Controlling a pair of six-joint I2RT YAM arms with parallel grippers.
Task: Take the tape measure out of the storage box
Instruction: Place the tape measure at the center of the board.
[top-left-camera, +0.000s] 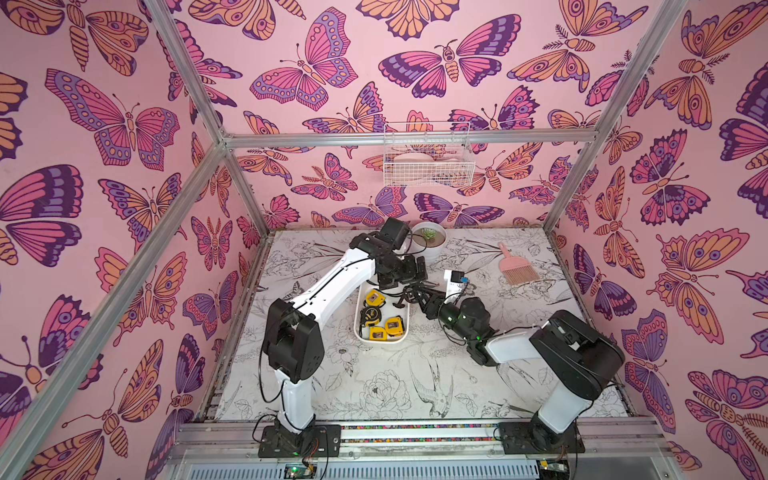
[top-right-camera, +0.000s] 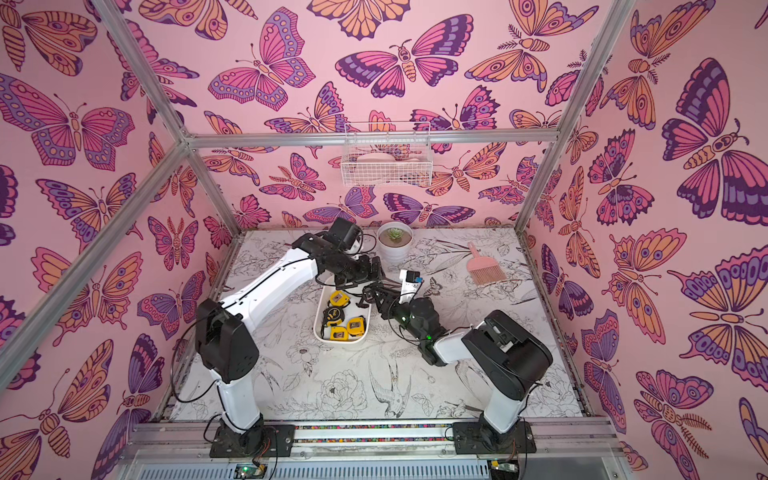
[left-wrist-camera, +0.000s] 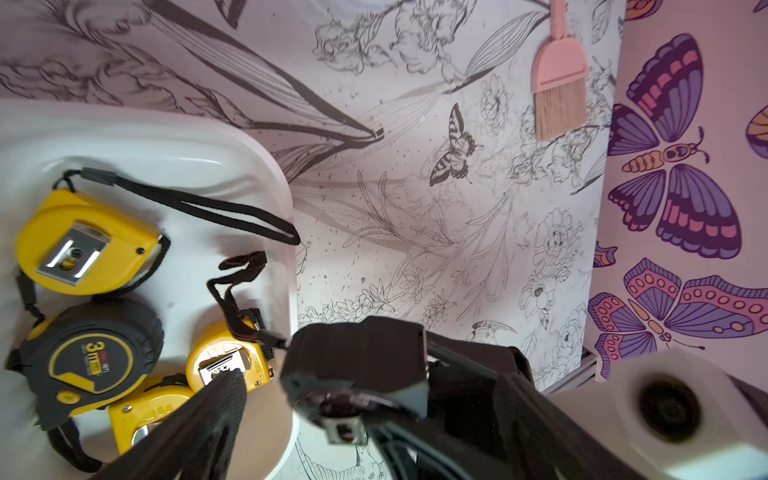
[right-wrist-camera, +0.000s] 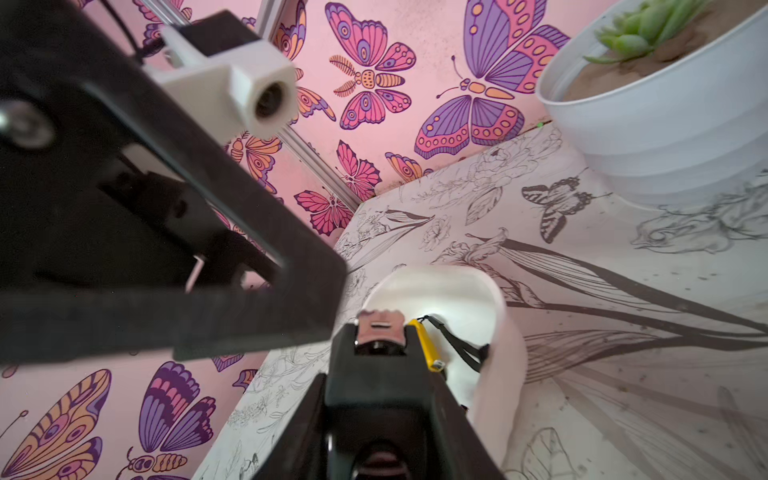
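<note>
Right wrist view showed the right gripper closed on a black-cased tape measure with a shiny metal belt clip, its fingers clamped against both sides of the case. The tape measure was lifted clear of the floor of the shallow white plastic storage box with rounded corners. It hung at the rim on the robot's right side, near the box's far end.

The left gripper hovered just beside it with its fingers spread wide and nothing between them gripped. One ribbed black finger ran up close to the case, but whether it touched could not be told.

From the left wrist view, a dark wrist strap trailed from the lifted case back over the box. Four more lay inside: three yellow tape measures and one black-and-yellow tape measure marked 3m. The strap of the farthest yellow one was draped over the rim.

Both top views placed the box near the middle of the flower-printed table, between the two arms. A white round plant pot with a green succulent stood near the back edge. A pink hand brush lay well apart to the right. A white wire basket hung on the butterfly-patterned back wall.
</note>
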